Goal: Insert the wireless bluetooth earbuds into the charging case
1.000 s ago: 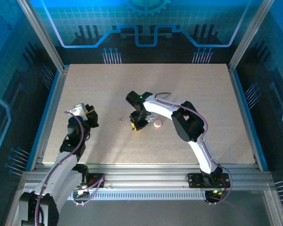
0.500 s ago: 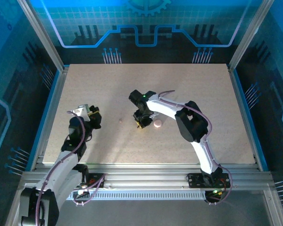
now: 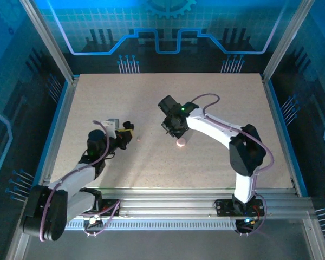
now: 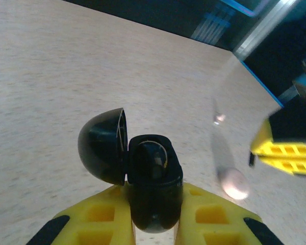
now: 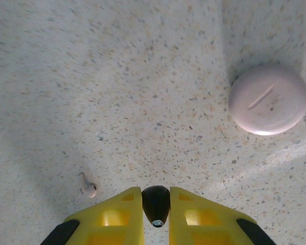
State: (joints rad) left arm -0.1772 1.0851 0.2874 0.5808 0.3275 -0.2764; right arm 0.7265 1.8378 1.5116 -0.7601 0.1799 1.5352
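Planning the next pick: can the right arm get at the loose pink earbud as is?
Probably not yet. The right gripper is shut on a black earbud, so it can't grasp. The path looks free: the pink earbud lies alone on bare table near it.

Right end effector (image 3: 171, 129) moved back-right; left end effector (image 3: 128, 131) shifted toward centre.

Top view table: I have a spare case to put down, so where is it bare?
Crowded: the middle row, where left gripper, pale pink earbud, right gripper and round pink case sit close. Bare table: the far strip beyond them, the right side past the right arm, the near-centre strip.
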